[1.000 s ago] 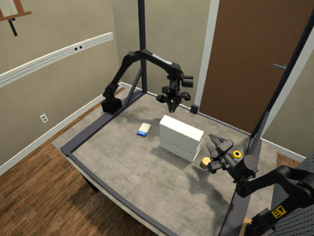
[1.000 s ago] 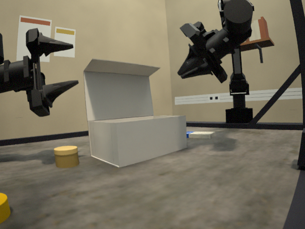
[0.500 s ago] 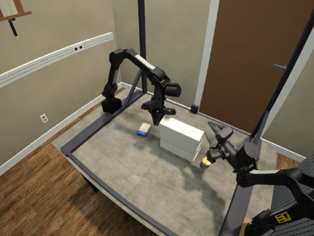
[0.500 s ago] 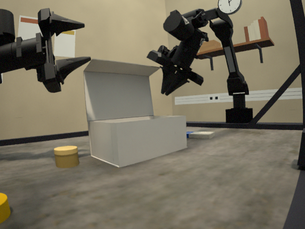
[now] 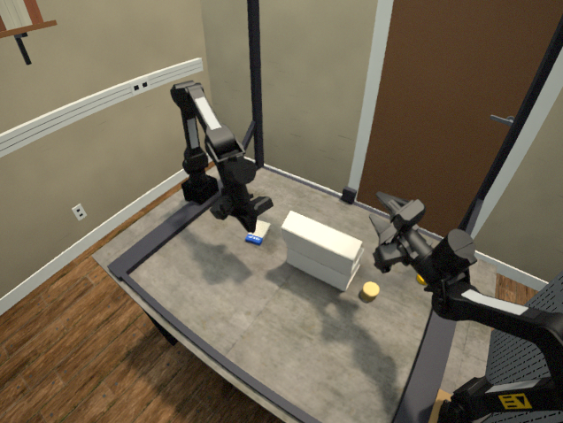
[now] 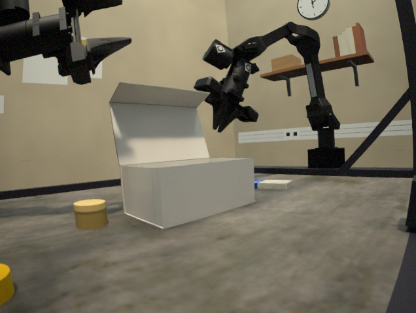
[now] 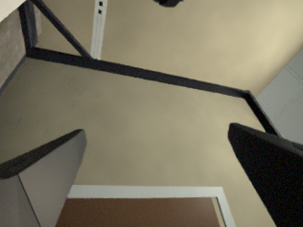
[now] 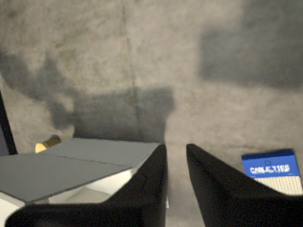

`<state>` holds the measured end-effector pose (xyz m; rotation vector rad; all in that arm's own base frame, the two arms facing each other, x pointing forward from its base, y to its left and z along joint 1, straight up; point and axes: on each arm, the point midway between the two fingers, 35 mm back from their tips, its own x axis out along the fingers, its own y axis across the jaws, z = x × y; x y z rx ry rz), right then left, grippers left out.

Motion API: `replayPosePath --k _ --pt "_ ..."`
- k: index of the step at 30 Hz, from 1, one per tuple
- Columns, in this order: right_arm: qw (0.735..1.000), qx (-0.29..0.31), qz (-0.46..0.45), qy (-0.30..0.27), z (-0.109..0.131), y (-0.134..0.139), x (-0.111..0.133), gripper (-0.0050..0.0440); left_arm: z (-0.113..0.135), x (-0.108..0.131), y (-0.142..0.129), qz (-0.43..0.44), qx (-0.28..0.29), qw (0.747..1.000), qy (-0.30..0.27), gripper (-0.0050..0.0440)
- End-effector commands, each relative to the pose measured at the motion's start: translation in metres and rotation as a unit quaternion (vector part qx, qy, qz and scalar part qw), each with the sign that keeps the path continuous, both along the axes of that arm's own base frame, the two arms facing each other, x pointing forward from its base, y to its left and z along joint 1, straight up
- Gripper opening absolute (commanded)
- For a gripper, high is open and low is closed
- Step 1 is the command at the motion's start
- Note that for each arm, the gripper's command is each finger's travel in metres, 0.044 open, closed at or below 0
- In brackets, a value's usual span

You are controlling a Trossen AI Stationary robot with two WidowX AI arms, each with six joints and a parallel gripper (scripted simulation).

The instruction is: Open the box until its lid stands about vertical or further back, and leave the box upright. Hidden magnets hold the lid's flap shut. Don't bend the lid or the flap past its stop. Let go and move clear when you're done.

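The white box (image 5: 320,254) stands upright in the middle of the table. In the exterior view its body (image 6: 188,190) is open; the lid (image 6: 161,131) stands about vertical, leaning slightly back, with the flap (image 6: 157,95) folded forward at the top. My left gripper (image 5: 380,211) (image 6: 124,19) is wide open and empty, raised in the air beside the box and apart from it; its wrist view shows only wall and door between the fingers. My right gripper (image 5: 250,226) (image 6: 218,128) (image 8: 175,150) points down beyond the box's other end, fingers nearly together with nothing between them. The lid (image 8: 72,167) lies to its lower left.
A blue-and-white cable-ties packet (image 5: 257,234) (image 8: 273,169) lies flat on the table under the right gripper. A yellow round tub (image 5: 369,290) stands near the box's end (image 6: 90,213). A yellow roll of tape sits nearer the left arm. Dark frame posts line the table edges.
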<state>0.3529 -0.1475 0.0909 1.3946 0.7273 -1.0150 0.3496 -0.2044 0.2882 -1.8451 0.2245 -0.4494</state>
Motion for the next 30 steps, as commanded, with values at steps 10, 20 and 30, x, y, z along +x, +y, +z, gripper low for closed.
replayPosePath --k 10,20,30 --pt "0.988 0.023 0.067 -0.134 0.024 -0.025 -0.038 0.0060 0.052 -0.002 0.005 0.000 -0.009 1.000 -0.017 0.0440" --pt "0.988 0.021 0.068 -0.136 0.026 -0.026 -0.036 0.0060 0.047 -0.003 0.004 0.000 -0.007 1.000 -0.012 0.0440" --pt "0.989 0.023 0.066 -0.132 0.024 -0.026 -0.035 0.0000 0.047 -0.003 0.004 0.000 -0.007 1.000 -0.012 0.0440"
